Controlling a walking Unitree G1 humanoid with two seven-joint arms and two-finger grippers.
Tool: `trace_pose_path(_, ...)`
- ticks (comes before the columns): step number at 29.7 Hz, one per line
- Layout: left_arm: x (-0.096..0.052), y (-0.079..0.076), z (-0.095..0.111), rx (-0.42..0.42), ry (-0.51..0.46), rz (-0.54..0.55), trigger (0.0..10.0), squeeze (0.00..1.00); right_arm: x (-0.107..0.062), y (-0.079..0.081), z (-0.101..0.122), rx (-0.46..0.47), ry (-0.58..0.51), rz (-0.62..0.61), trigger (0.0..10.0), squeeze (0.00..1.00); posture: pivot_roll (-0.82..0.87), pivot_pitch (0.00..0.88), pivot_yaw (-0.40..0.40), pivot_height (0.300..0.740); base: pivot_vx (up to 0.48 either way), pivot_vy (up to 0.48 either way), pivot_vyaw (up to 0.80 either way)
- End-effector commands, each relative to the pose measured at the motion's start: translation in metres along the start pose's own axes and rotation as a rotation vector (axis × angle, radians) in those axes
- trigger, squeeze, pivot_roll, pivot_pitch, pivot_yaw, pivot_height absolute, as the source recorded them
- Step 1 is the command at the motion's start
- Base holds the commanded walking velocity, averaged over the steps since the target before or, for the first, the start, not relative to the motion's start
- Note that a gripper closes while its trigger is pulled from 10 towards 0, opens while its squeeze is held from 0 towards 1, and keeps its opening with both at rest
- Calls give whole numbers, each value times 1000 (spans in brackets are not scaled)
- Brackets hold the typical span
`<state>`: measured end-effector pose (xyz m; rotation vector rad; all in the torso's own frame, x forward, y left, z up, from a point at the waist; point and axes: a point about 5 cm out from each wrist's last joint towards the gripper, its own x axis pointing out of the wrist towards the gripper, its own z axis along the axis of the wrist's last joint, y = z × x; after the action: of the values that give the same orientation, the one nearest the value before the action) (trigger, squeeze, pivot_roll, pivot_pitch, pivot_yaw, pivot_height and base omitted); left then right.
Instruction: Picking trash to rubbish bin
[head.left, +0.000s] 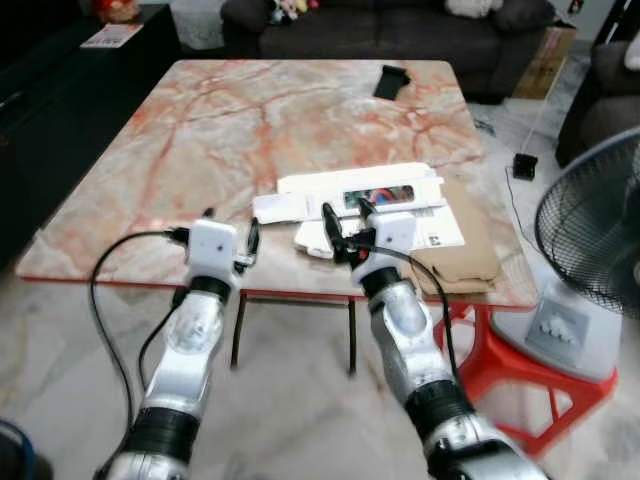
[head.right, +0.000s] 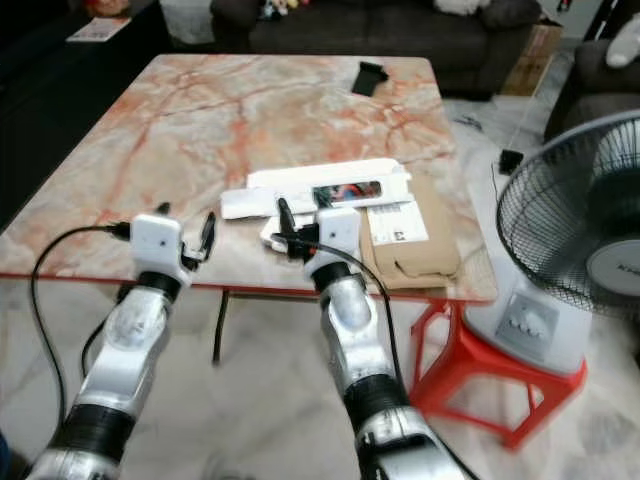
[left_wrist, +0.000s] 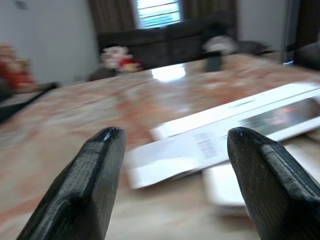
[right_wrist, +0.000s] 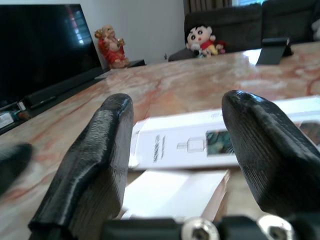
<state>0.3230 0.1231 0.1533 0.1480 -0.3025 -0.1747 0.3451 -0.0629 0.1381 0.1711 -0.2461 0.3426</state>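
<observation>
Tabletop (head.left: 250, 120): polished marble look, glossy, red-veined; white box (head.left: 360, 190): smooth printed cardboard; beige envelope (head.left: 465, 250): matt paper; jaws: ribbed matt black plastic; arms: satin silver metal.

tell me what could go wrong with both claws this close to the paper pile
The flat white box lies over loose papers, so the open right claw may slide them instead of gripping. The brown envelope lies near the table edge and could be nudged off. The open left claw has a dangling cable that might snag.

Marble-patterned tabletop (head.left: 250, 120), pink-orange veining. Near its front edge: long white box (head.left: 360, 190), white papers (head.left: 285, 207), tan paper envelope (head.left: 465, 250). Small black object (head.left: 391, 81) at far edge.
</observation>
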Motion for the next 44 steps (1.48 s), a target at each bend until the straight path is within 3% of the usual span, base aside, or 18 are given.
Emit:
trace_pose_path(1, -2, 9, -1, 13, 9, 8, 10000, 0, 5, 11, 3, 20, -9, 29, 10000, 0, 104, 137, 2, 740, 311, 0, 0)
trace_pose_path(16, -4, 5, -3, 13, 26, -43, 10000, 0, 5, 12, 4, 16, -18, 33, 10000, 0, 107, 146, 6, 740, 290, 0, -160)
trace_pose_path(26, -4, 2, -4, 109, 35, -121, 10000, 0, 4, 13, 3, 19, -15, 35, 10000, 0, 109, 150, 8, 740, 75, 0, 0)
trace_pose_path(27, -4, 2, -4, 122, 34, -129, 10000, 129, 4, 13, 3, 20, -15, 35, 10000, 0, 110, 151, 9, 740, 0, 0, 0)
trace_pose_path(28, -4, 2, -4, 122, 34, -129, 10000, 129, 4, 13, 3, 20, -15, 35, 10000, 0, 110, 151, 9, 740, 0, 0, 0)
trace_pose_path(29, -4, 1, -4, 131, 35, -139, 10000, 1000, 4, 13, 3, 20, -15, 34, 10000, 0, 109, 151, 9, 740, 0, 0, 0)
trace_pose_path(31, -4, 1, -4, 173, 40, -177, 10000, 1000, 4, 14, 3, 21, -15, 34, 10000, 0, 108, 151, 11, 740, 0, 0, 0)
trace_pose_path(33, -3, -1, -4, 292, 47, -245, 10000, 1000, 3, 13, 2, 22, -13, 34, 10000, 0, 109, 150, 13, 740, 0, 0, 0)
trace_pose_path(35, -3, -2, -4, 340, 46, -268, 10000, 1000, 3, 13, 2, 22, -13, 34, 10000, 0, 108, 150, 14, 740, 0, 0, 0)
trace_pose_path(36, -2, -4, -5, 426, 50, -310, 10000, 1000, 3, 13, 2, 23, -12, 33, 10000, 0, 108, 149, 15, 740, 0, 0, 0)
trace_pose_path(37, -2, -4, -5, 426, 50, -310, 10000, 1000, 3, 13, 2, 23, -12, 33, 10000, 0, 108, 149, 15, 740, 0, 0, 0)
trace_pose_path(38, -1, -5, -10, 572, 79, -365, 10000, 0, 2, 14, 2, 24, -12, 34, 10000, 0, 106, 146, 16, 740, 0, 0, 0)
trace_pose_path(44, 3, -6, -17, 693, 117, -406, 10000, 0, 2, 14, 2, 25, -13, 33, 10000, 0, 98, 143, 17, 740, 0, 0, 0)
